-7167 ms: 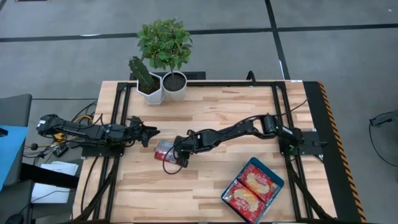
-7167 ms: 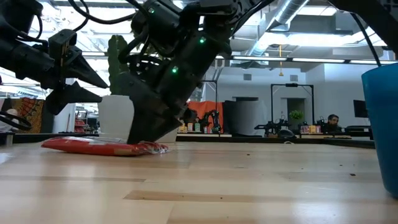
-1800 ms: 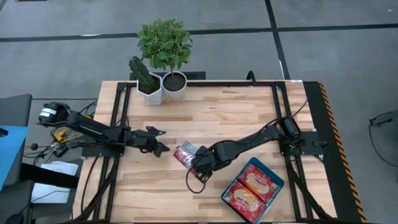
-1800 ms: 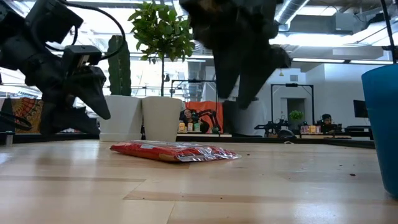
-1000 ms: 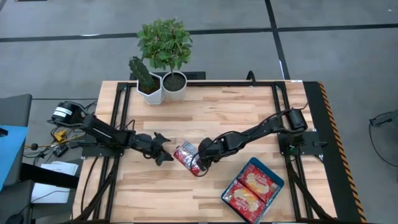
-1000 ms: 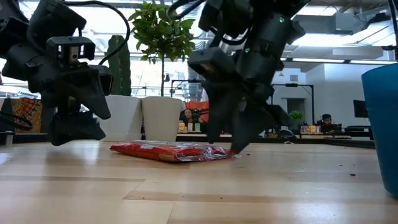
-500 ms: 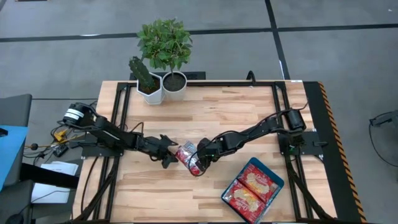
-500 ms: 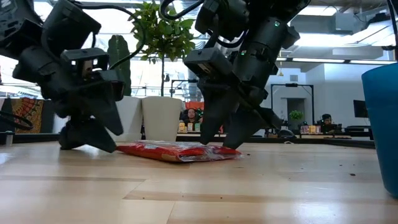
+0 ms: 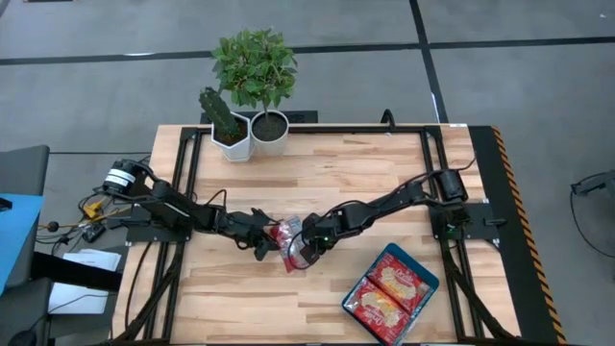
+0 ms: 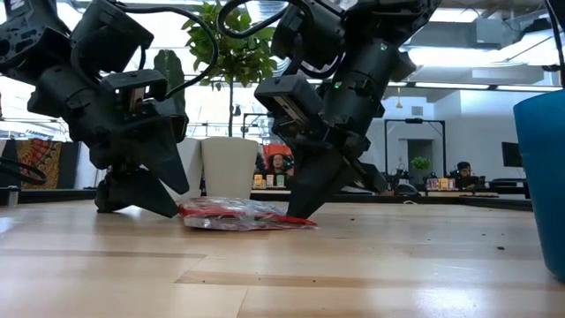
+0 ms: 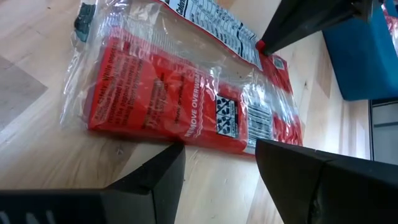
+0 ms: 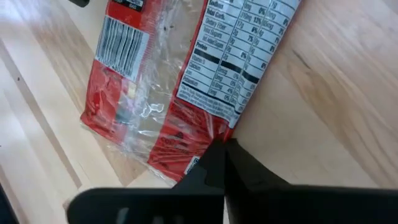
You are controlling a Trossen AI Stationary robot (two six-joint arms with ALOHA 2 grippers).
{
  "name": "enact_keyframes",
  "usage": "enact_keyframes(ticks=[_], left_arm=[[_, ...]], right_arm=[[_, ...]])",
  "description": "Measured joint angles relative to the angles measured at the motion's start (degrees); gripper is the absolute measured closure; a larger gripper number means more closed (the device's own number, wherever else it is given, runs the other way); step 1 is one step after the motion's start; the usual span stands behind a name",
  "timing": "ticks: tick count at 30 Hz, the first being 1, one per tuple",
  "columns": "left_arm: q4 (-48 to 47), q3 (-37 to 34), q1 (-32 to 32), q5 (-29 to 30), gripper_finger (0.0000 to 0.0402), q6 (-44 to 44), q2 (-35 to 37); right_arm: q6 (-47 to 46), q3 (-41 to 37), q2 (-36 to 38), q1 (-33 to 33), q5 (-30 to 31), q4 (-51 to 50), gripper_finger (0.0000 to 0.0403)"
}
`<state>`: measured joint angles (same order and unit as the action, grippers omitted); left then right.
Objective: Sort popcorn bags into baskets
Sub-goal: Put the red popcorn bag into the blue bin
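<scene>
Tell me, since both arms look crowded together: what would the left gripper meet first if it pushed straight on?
The left gripper, fingers open, would probably meet the red popcorn bag first, lying just ahead on the table; the right gripper's fingertip is at its far edge.

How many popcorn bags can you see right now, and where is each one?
3: one popcorn bag lies mid-table between the two grippers, and two more lie side by side in the teal basket. Others may be hidden underneath.

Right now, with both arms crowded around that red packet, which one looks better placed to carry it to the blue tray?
Probably the right gripper: its fingertip already touches the popcorn bag, and the teal basket lies on its side. The left gripper is open at the bag's far edge.
</scene>
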<state>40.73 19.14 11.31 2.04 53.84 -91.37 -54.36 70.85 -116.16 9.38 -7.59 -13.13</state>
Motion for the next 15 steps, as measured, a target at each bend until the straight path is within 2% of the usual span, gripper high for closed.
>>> enact_keyframes(ticks=[10,13,15], left_arm=[[1.22,0.33,-0.07,-0.55,0.0213,2.4,-0.15],[0.03,1.13,-0.07,-0.81,0.0213,2.33,-0.17],[-1.42,1.82,-0.07,-0.62,0.0213,2.33,-0.17]], right_arm=[[-0.23,-0.2,1.11,-0.5,-0.57,0.15,0.0396],[-1.03,-0.2,1.07,-0.59,-0.55,0.13,0.0381],[-1.69,-0.2,0.53,-0.61,-0.51,0.73,0.0357]])
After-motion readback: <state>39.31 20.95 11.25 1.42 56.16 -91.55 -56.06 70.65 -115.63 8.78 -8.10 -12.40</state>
